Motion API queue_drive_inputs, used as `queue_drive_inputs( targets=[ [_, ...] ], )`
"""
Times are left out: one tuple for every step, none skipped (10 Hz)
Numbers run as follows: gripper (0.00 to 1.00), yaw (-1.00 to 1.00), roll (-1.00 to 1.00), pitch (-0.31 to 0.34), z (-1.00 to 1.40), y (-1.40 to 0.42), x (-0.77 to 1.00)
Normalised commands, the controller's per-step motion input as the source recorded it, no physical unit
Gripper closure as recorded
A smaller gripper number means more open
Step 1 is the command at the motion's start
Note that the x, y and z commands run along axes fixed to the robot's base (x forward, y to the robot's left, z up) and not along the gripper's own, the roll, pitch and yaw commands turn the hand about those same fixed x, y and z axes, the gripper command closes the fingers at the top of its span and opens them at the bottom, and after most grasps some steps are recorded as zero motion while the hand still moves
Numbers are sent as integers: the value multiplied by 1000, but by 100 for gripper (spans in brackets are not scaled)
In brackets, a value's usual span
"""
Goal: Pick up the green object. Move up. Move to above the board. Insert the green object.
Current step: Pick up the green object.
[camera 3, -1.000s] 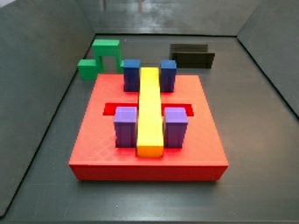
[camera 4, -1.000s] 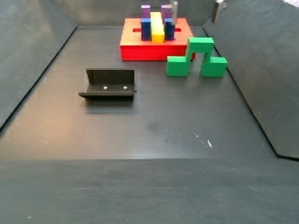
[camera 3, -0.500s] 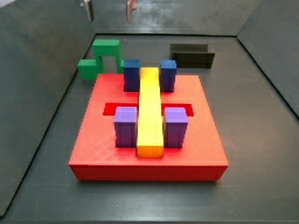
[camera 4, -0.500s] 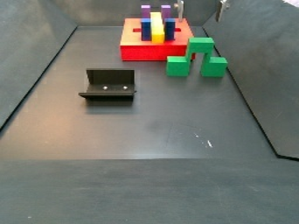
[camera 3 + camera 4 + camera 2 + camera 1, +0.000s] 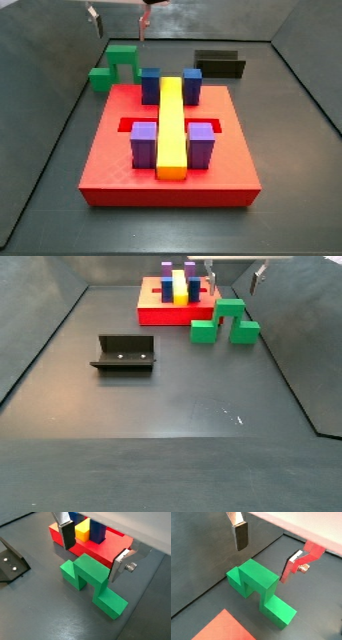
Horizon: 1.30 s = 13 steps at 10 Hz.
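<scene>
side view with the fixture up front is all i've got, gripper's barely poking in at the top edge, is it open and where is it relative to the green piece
Observer: Open. In both wrist views the gripper has its fingers spread above the green object, nothing between them.

Operator: lined up over it?

Observer: Roughly. In a wrist view one finger hangs over bare floor on one side of the green object, and the other finger hangs on the opposite side. Neither touches it.

Operator: how's the piece lying

Observer: In a side view the green object stands on its two legs on the floor just behind the board, apart from it.
</scene>
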Motion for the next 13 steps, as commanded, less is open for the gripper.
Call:
queue_drive_inputs(
  targets=[
    [0, 0, 0, -53, -289, -20, -97],
    [0, 0, 0, -59, -269, -37, -89],
    [0, 0, -27, -74, -174, -49, 0],
    [0, 0, -10, -73, -163, -103, 0],
    [0, 0, 0, -71, -169, -123, 0],
    [0, 0, 0, -74, -174, -109, 0],
    [0, 0, 0, -70, -263, -69, 0],
    [0, 0, 0, -51, -331, 0, 0],
    [0, 0, 0, -34, -277, 26, 0],
    [0, 0, 0, -30, -234, 57, 0],
    [0, 0, 0, -31, -211, 31, 0],
    [0, 0, 0, -29, -183, 49, 0],
    [0, 0, 0, -4, -129, 17, 0]
  ],
)
